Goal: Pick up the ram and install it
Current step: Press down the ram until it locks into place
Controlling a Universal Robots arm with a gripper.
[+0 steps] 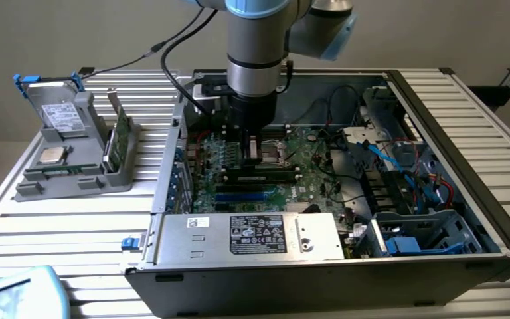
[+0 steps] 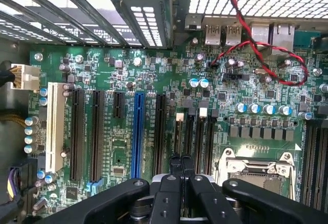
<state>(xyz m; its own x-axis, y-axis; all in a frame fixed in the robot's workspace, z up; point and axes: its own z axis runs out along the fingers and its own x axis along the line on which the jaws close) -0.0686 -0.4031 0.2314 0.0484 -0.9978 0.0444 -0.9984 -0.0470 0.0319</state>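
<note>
Robot arm (image 1: 253, 46) reaches into an open computer case (image 1: 467, 266) on a slatted metal table (image 1: 60, 232). The case lies on its side, with a grey power supply (image 1: 250, 234) bearing a printed label along the near edge. The green motherboard (image 2: 154, 65) covers the case floor.

On the table at the exterior view's left, well apart from the arm, stands a grey holder (image 1: 117, 176). It carries a drive in a blue-handled caddy (image 1: 56, 109), a square silver processor (image 1: 53, 156) and a green card (image 1: 115, 139) standing on edge.

The hand (image 2: 180, 158) hangs low over the motherboard, its two black fingers (image 2: 175, 163) pressed together, with nothing seen between them. Its tips sit beside the silver processor socket (image 2: 256, 165) and near the end of a row of black expansion slots (image 2: 160, 131), with one blue slot (image 2: 137, 131) among them. A twisted red-and-black wire (image 2: 241, 14) loops across the board near the rear ports.

The ram is in the grey holder on the table. The hand does not hold it.
</note>
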